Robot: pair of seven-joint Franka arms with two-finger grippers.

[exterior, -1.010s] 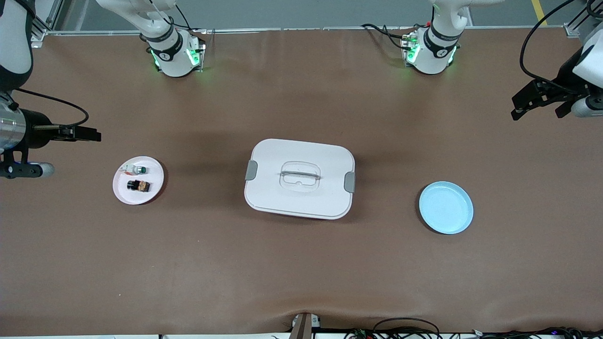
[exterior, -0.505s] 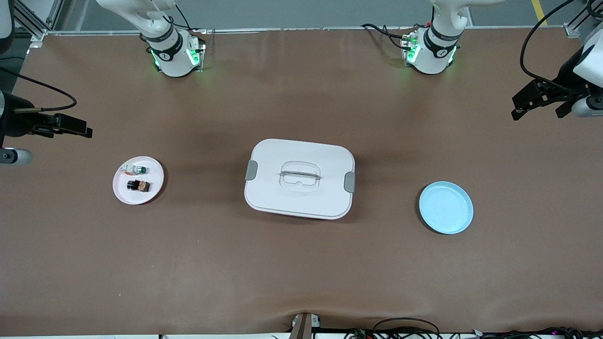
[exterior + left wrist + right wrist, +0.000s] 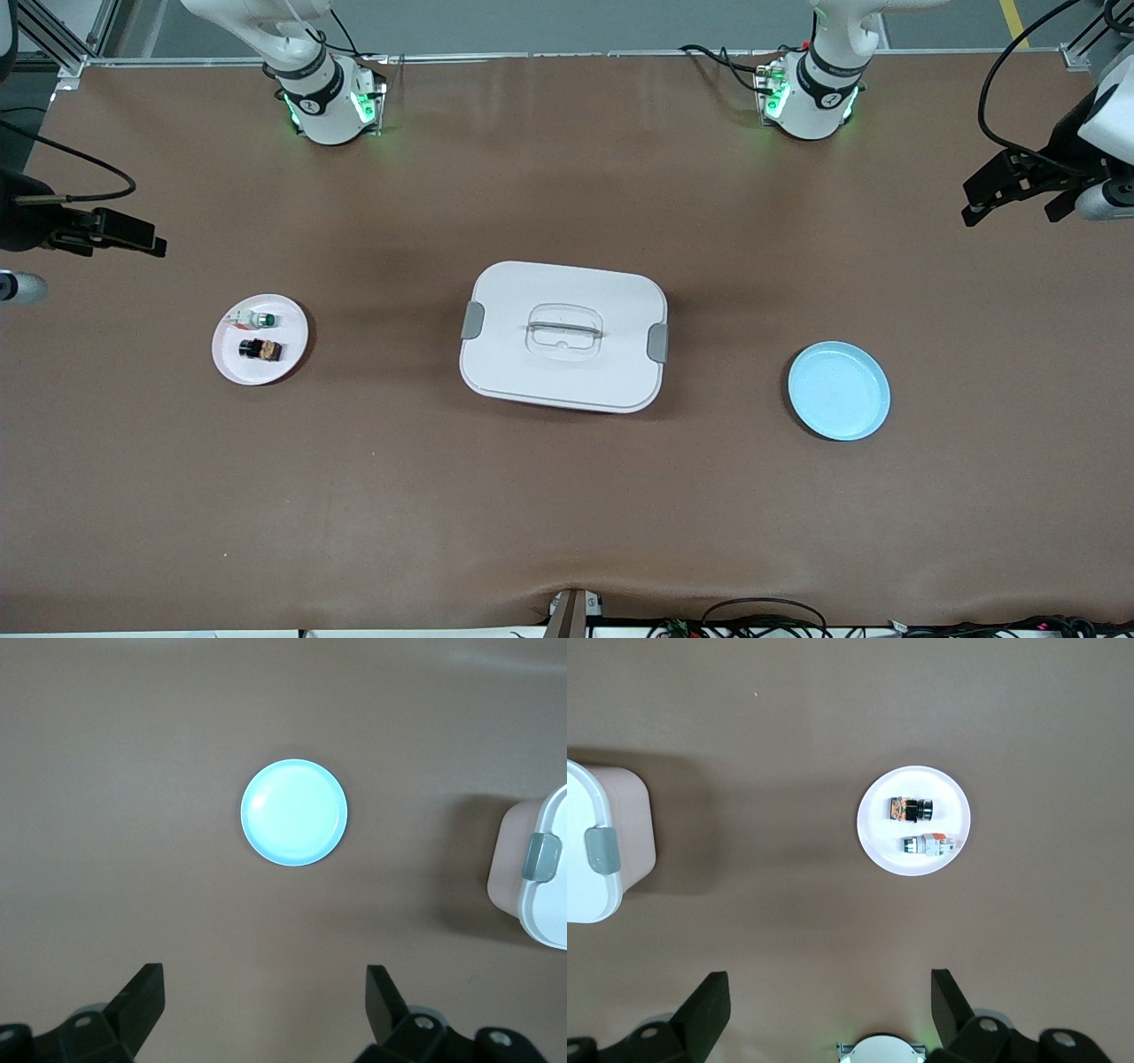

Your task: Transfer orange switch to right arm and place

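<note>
So the brown tabletop is the biggest thing, and it runs from one arm's end to the other. Up along its top edge stand the two white arms, the right arm and the left arm, each with green lights at its base. Next in size is the white box in the middle of the tabletop, with its lid on, a handle on top and a gray clip at each end. The right gripper hangs in the air over the tabletop's edge at the right arm's end, and in the right wrist view its fingers are spread wide with nothing between them. The left gripper hangs in the air over the left arm's end of the tabletop, and its fingers are spread wide too and hold nothing. Then comes the light blue plate, which lies flat toward the left arm's end, well apart from the box. A little smaller is the white plate, which lies toward the right arm's end, also well apart from the box. On that white plate are two tiny things lying side by side. One is the small white part with a green knob. The other is the orange switch, black with an orange middle, lying just beside the white part and a bit nearer to the front camera.
</note>
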